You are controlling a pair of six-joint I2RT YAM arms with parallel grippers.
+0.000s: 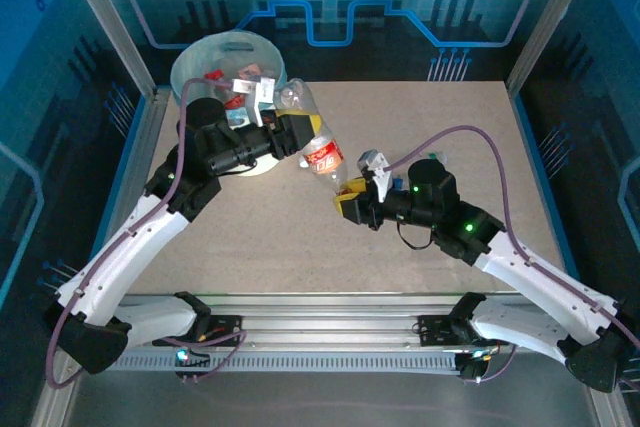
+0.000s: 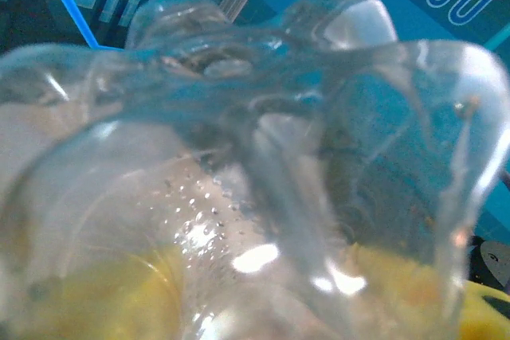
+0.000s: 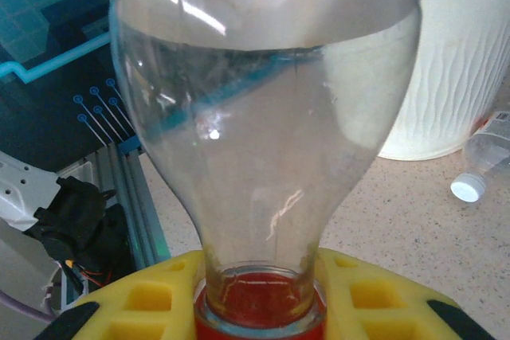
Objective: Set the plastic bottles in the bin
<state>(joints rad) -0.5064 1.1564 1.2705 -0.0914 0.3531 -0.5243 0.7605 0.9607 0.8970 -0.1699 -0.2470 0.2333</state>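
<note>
Right fingers point(image 3: 358, 272) around bottle point(image 3: 263, 117) neck, arm point(image 1: 520, 257) outstretched

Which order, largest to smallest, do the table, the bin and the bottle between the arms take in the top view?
Largest: table
Then: bin
Smallest: bottle, clearly narrower than the bin.

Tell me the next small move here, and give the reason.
Probably open the right end effector. It clamps the bottle at its red-capped neck, while the left end effector seems to grip the bottle's base end, close beside the bin. Letting go at the neck would let the left one carry the bottle over the bin.
</note>
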